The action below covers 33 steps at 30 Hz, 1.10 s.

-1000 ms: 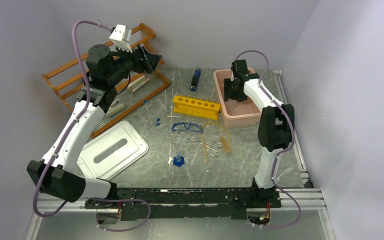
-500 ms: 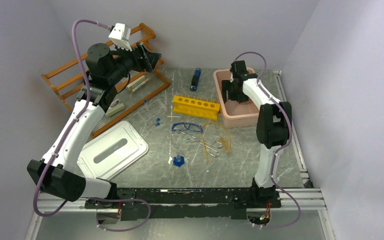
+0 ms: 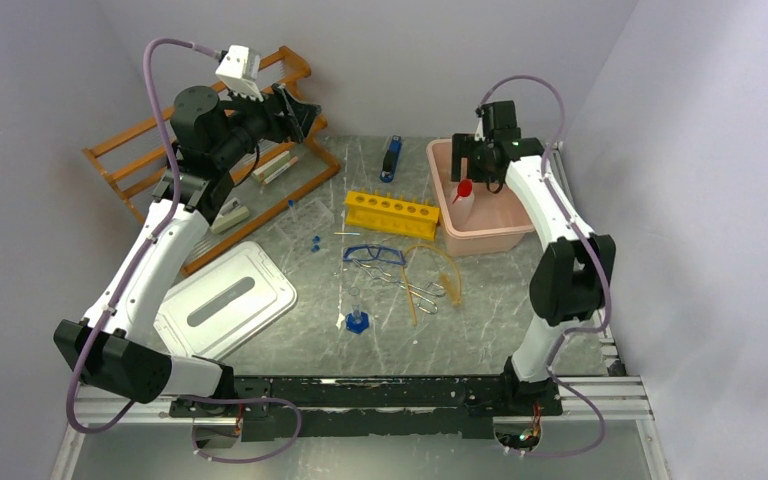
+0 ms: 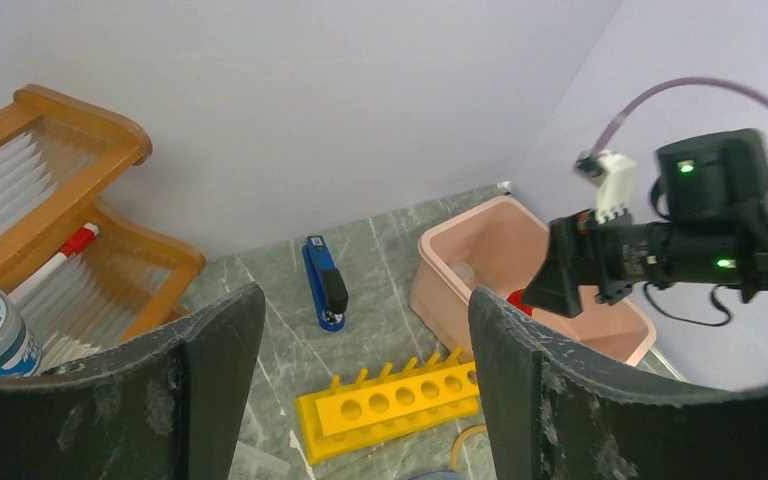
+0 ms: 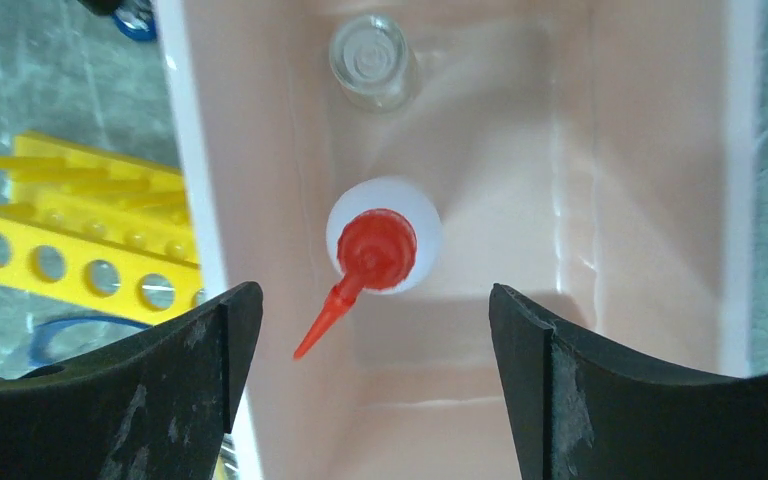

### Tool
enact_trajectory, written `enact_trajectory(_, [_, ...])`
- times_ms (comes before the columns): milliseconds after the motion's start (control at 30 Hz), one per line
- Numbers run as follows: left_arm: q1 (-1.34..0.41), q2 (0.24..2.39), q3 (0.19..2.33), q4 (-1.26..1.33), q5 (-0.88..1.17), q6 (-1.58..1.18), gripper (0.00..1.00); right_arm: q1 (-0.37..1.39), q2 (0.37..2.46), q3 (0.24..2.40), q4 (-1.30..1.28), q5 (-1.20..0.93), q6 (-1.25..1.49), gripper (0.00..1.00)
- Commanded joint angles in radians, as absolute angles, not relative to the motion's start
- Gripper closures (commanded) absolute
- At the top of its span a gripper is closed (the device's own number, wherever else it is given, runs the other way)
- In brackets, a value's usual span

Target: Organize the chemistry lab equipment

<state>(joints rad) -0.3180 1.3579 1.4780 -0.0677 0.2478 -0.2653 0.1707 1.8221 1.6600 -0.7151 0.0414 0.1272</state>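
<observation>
Inside the pink plastic tub (image 5: 640, 150), near one long wall, the red-capped clear squeeze bottle (image 5: 382, 237) stands upright; likely light, soft-walled, slick; grip mid-body gently, not the thin nozzle; right gripper (image 5: 370, 340) directly above it, jaws wide apart, empty; left gripper (image 4: 360, 330) well away from the tub, likewise spread, holding nothing.

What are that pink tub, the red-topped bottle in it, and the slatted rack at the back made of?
Pink tub: probably moulded plastic, glossy; highlights streak its smooth walls. Squeeze bottle: likely soft plastic, milky translucent body, opaque red nozzle cap. Rack: looks like varnished wood, orange-brown with rounded ends.
</observation>
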Motion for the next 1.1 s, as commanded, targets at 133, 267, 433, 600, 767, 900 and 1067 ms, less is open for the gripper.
enact_trajectory(133, [-0.325,1.291,1.400,-0.048,0.188,-0.287,0.22,0.244,1.644,1.618,-0.643,0.055,0.076,0.20])
enact_trajectory(267, [-0.325,1.260,1.326,-0.059,0.147,-0.317,0.23,0.381,1.576,1.575,-0.581,0.085,0.032,0.29])
enact_trajectory(433, [-0.325,1.241,1.270,-0.088,0.124,-0.339,0.24,0.547,1.535,1.483,-0.535,0.046,0.015,0.35])
enact_trajectory(600, [-0.325,1.214,1.219,-0.184,0.050,-0.385,0.26,0.659,1.558,1.394,-0.527,-0.070,0.088,0.44])
enact_trajectory(767, [-0.325,1.149,1.122,-0.264,-0.039,-0.456,0.27,0.713,1.595,1.277,-0.448,-0.155,0.206,0.48])
enact_trajectory(900, [-0.325,1.095,1.092,-0.342,-0.066,-0.495,0.27,0.770,1.684,1.268,-0.472,-0.182,0.279,0.48])
enact_trajectory(1067, [-0.325,1.005,1.039,-0.400,-0.055,-0.508,0.26,0.824,1.791,1.290,-0.480,-0.162,0.324,0.51])
